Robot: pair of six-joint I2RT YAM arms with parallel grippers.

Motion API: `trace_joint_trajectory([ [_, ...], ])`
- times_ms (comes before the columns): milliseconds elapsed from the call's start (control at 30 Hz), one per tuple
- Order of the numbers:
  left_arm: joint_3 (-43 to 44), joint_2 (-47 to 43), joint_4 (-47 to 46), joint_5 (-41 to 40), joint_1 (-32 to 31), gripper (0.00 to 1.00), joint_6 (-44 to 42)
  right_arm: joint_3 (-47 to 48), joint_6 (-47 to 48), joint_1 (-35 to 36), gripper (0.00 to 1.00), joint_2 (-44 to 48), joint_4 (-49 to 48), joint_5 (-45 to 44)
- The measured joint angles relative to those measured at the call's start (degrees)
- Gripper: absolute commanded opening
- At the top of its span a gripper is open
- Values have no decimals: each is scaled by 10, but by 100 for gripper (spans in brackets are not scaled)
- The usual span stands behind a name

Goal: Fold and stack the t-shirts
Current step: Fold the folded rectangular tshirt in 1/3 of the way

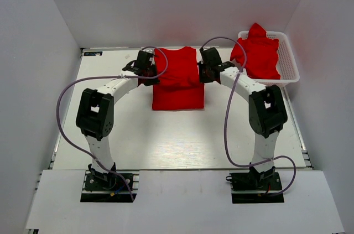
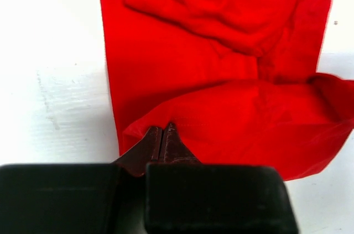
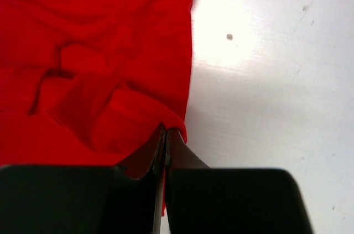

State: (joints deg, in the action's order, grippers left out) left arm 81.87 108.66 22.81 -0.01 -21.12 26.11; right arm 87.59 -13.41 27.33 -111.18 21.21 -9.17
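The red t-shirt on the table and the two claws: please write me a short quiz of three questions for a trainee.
1. True or false: the left claw is open and holds nothing.
2. Where does the white basket stand? A: far right of the table. B: near left. C: between the arm bases.
3. Fill in: the right claw pinches the ___ edge of the t-shirt.
Key: 1 false; 2 A; 3 right.
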Motion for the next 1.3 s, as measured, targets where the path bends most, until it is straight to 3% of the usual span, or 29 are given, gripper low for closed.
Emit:
trace_joint_trajectory([
  [533, 15, 37, -24, 42, 36, 0, -8, 62, 60, -18, 0, -73, -27, 66],
  [600, 22, 41, -27, 48, 39, 12, -12, 72, 60, -21, 1, -86, -28, 67],
  [633, 30, 46, -28, 52, 40, 24, -16, 77, 60, -23, 13, -92, -29, 66],
  [667, 38, 54, -31, 56, 41, 44, -20, 80, 58, -25, 29, -97, -29, 66],
  [700, 48, 62, -33, 60, 41, 72, -22, 85, 56, -26, 45, -102, -28, 65],
  [733, 57, 70, -35, 66, 42, 79, -24, 90, 53, -29, 60, -108, -28, 63],
  [800, 69, 82, -36, 72, 44, 97, -23, 114, 55, -33, 69, -123, -17, 61],
  [900, 76, 85, -26, 70, 45, 100, -24, 152, 59, -37, 89, -139, -6, 58],
  [1100, 63, 42, -16, 33, 45, 100, -24, 155, 66, -40, 90, -111, -2, 45],
  [1300, -33, -103, -14, -1, 46, 100, -23, 32, 80, -34, 90, -6, -4, 104],
])
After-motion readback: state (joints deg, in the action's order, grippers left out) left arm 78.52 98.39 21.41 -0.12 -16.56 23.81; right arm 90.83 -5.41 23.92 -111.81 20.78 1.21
